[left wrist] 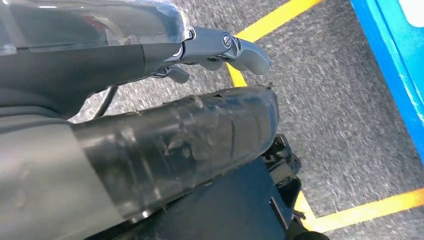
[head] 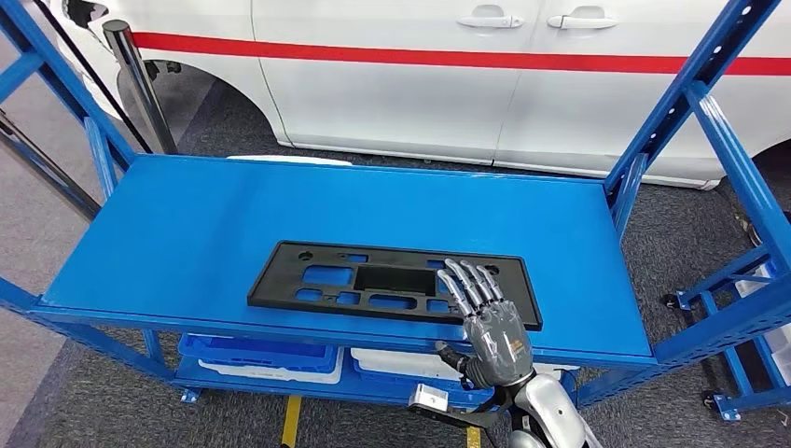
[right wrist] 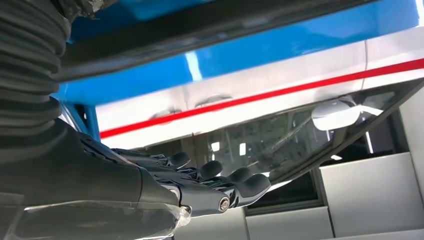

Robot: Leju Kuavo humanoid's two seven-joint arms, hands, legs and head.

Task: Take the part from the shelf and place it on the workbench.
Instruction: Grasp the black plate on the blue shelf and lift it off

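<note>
- Head view: black part [head: 392, 284] lying flat on the blue shelf [head: 187, 224], near its front edge. Looks like a thin, stiff plastic panel with many cut-outs, probably light but long, so likely to tip if lifted at one end. Right hand [head: 485, 317] above its right end, fingers [head: 466, 285] stretched out and spread, holding nothing; touching the part or not, cannot tell.
- Left wrist view: left hand [left wrist: 220, 47] hanging over grey floor [left wrist: 340, 115] with yellow lines; fingers mostly hidden, released or clenched cannot tell.
- Right wrist view: right hand fingers straight, nothing between them. Best hold, as a judgement: the front long edge or a cut-out rim.
</note>
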